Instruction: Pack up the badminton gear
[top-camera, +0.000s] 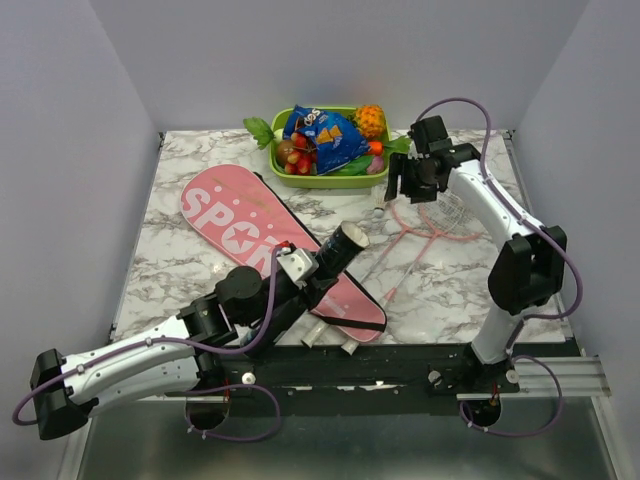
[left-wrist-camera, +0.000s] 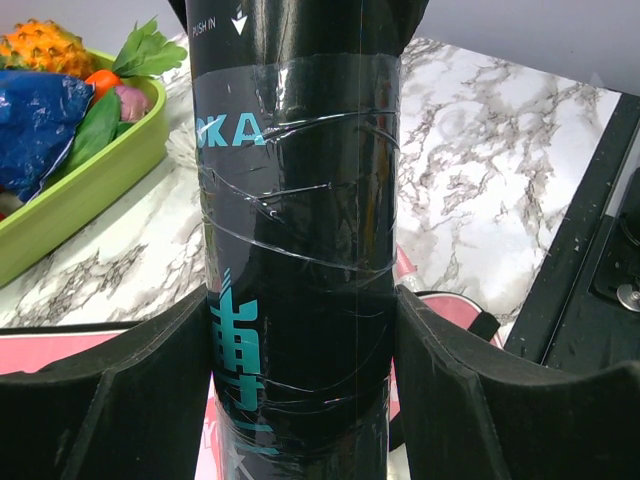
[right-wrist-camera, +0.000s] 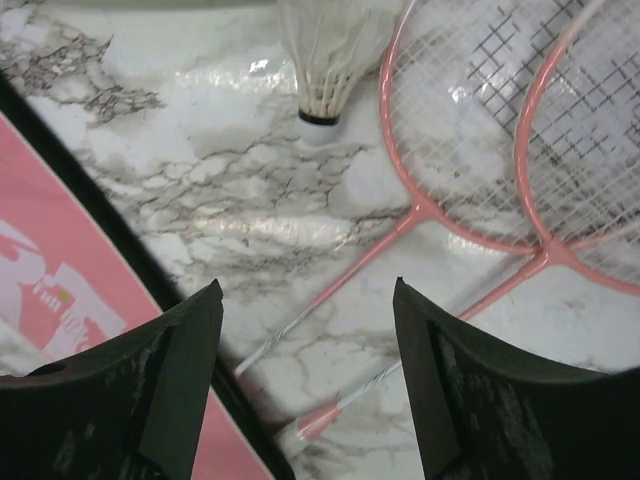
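We see the left gripper (left-wrist-camera: 300, 300) clamped on the one black tube (top-camera: 335, 252), which is tilted over the one pink bag (top-camera: 240, 215) with its long axis running near-left to far-right. The right gripper (right-wrist-camera: 308, 300) hangs wide open and empty above two rackets (right-wrist-camera: 460, 110) and one shuttlecock (right-wrist-camera: 322, 60).

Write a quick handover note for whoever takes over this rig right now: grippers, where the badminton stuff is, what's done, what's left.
Left gripper: shut on the black tube, held tilted over the pink bag.
Right gripper: open, empty, above the table near the shuttlecock and the two rackets.
Rackets lie overlapping on the table right of the bag; shuttlecock beside their heads.
Done: tube picked up.
Left: tube, shuttlecock and rackets are all outside the bag.
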